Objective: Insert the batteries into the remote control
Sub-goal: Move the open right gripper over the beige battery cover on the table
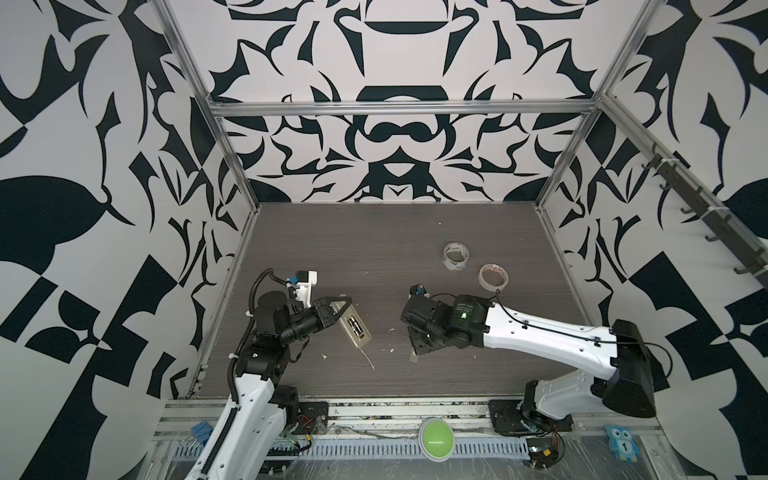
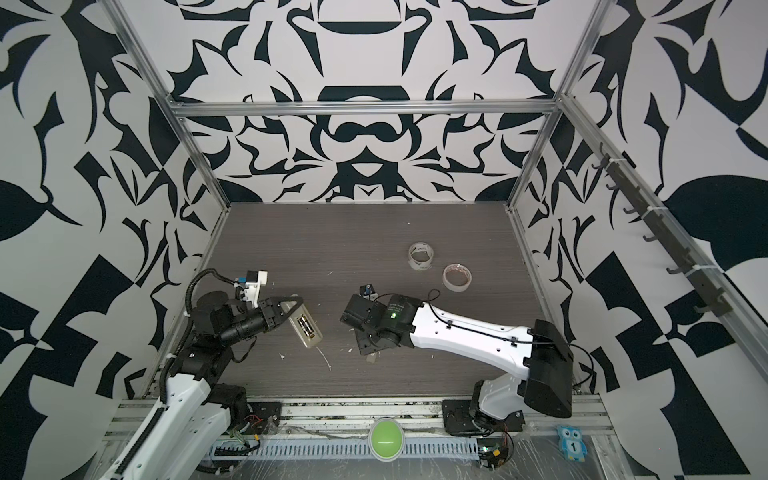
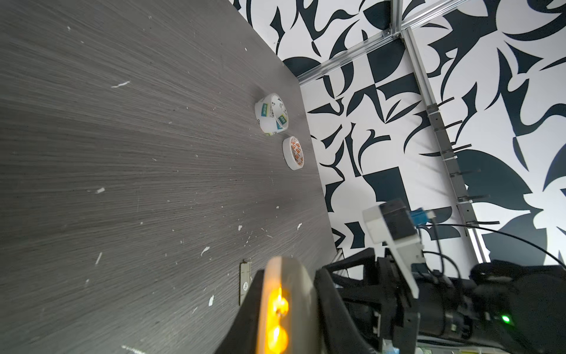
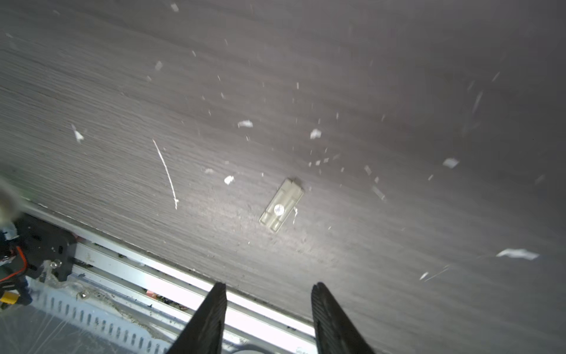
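Note:
My left gripper is shut on one end of the remote control, holding it off the table at the left with its pale back turned up. Two dark batteries lie side by side in its open compartment. In the left wrist view the remote control stands edge-on between the black fingers, with two orange glows in its end. My right gripper points down at the table near the front edge, open with nothing between its fingers. A small pale battery cover lies flat below it.
Two tape rolls sit at the back right of the grey table. White scraps litter the middle. A green button sits on the front rail. The battery cover peeks out under the right wrist.

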Robot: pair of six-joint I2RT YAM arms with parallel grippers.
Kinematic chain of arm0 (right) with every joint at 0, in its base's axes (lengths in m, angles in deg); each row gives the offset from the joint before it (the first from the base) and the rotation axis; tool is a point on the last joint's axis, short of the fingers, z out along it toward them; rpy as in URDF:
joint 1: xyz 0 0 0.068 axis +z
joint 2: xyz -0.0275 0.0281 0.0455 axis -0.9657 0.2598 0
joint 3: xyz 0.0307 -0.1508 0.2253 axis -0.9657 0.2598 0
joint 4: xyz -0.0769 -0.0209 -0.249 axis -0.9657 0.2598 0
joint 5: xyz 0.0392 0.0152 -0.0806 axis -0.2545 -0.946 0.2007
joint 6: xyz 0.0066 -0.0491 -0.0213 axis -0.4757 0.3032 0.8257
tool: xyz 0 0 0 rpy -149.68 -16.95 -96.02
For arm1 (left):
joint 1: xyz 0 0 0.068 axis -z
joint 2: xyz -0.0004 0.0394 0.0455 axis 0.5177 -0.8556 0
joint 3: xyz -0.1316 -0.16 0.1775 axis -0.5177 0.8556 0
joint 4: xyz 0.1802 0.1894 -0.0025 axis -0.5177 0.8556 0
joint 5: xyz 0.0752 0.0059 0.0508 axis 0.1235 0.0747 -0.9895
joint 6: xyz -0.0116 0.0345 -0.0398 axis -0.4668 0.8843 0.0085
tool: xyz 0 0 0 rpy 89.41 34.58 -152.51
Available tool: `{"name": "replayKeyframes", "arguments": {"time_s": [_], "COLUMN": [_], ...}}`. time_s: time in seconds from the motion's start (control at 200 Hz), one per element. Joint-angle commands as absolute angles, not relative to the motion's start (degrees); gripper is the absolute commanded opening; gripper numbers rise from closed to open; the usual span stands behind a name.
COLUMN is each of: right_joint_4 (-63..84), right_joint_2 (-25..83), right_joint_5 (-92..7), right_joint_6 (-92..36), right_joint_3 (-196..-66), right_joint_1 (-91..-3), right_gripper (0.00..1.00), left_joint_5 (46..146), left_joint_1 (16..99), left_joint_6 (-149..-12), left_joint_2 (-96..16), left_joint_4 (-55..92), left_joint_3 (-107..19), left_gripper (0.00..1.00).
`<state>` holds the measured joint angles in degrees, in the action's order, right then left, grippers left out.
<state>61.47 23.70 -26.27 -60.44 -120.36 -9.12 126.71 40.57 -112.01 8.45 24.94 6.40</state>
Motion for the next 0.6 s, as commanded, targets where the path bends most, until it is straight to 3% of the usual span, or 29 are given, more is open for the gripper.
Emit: {"name": "replayKeyframes", "arguments": {"time_s": [0.0,0.595], "right_joint_4": [56.66,50.99], "right_joint_2": [23.75,31.32], "right_joint_5": [-30.51,-30.31], "right_joint_6": [-67.59,-67.66], "right_joint_3": [-117.86,-114.94], "right_joint_1": [-9.14,-9.51], "right_gripper": [0.46,0.42], "left_joint_5": [125.28,125.29], "left_joint_1": [40.41,40.41], "left_joint_6": [-110.25,-110.19], "left_joint_2": [9.9,9.86], "left_joint_4": [26.18,25.37], "left_joint_3": [4.86,5.14], "left_gripper": [0.0,0.0]}}
